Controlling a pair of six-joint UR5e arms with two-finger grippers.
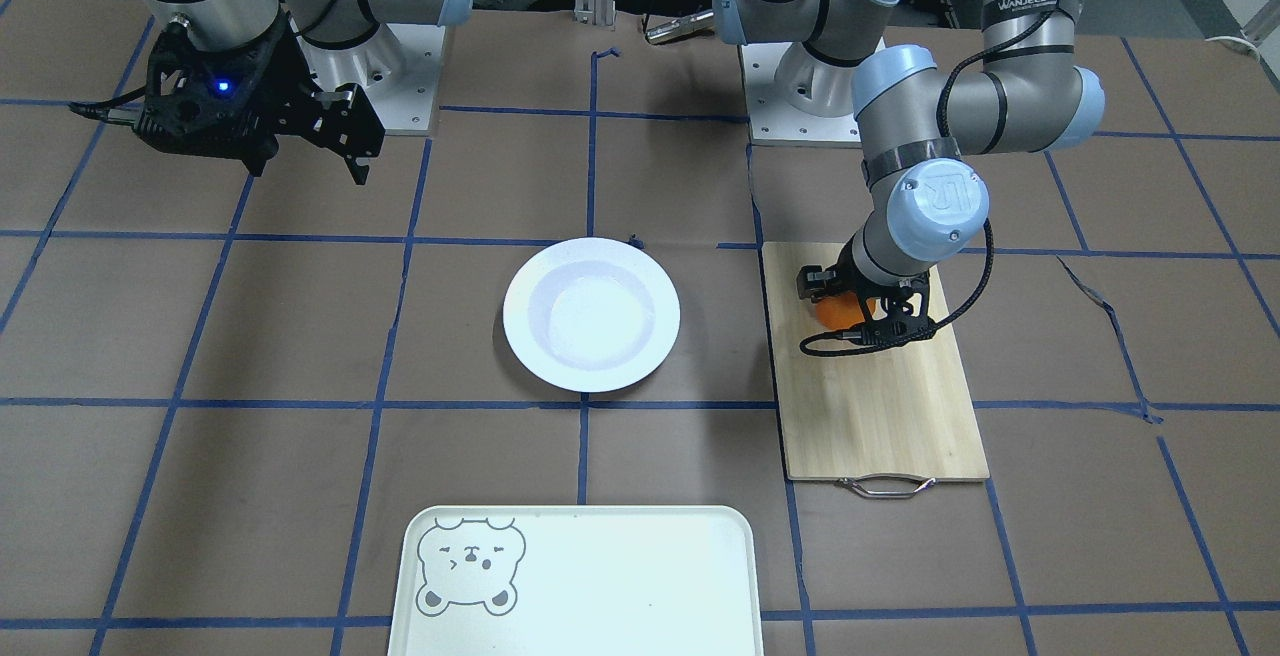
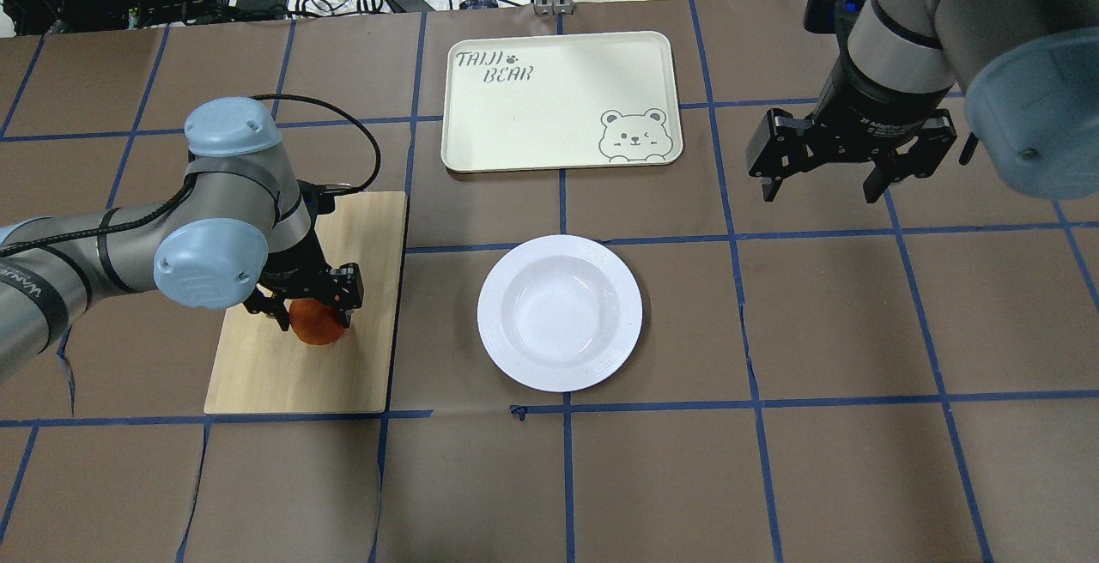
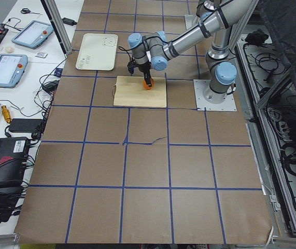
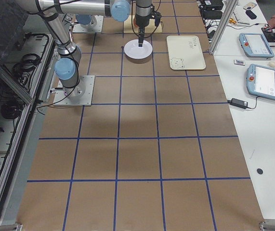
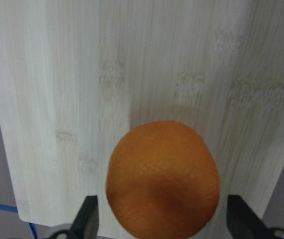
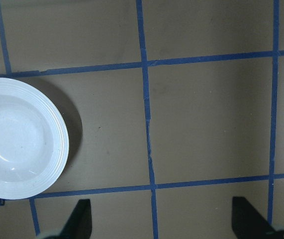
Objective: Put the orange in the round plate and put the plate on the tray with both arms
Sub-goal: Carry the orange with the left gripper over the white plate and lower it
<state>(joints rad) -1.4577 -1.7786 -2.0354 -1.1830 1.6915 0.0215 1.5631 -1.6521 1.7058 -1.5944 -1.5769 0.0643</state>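
Bright-orange and finely dimpled, the orange (image 2: 319,333) is sitting on the bamboo cutting board (image 2: 283,374) at the left side of the table (image 2: 859,331), near the board's middle. The left arm (image 2: 215,220) is reaching in from the left edge, bent at the wrist so that the left gripper (image 2: 314,321) is pointing straight down over the fruit. Its fingers (image 5: 88,221) are standing apart on either side of the orange, and the wrist view is showing a thin gap on each side. Further right, the round plate (image 2: 601,271) is lying glossy white and ribbed at the table's middle, with the cream tray (image 2: 558,99) lying just beyond it, apart from it. At the far right, the right arm (image 2: 910,22) is hanging its right gripper (image 2: 821,194) above the table, jaws spread wide around nothing.
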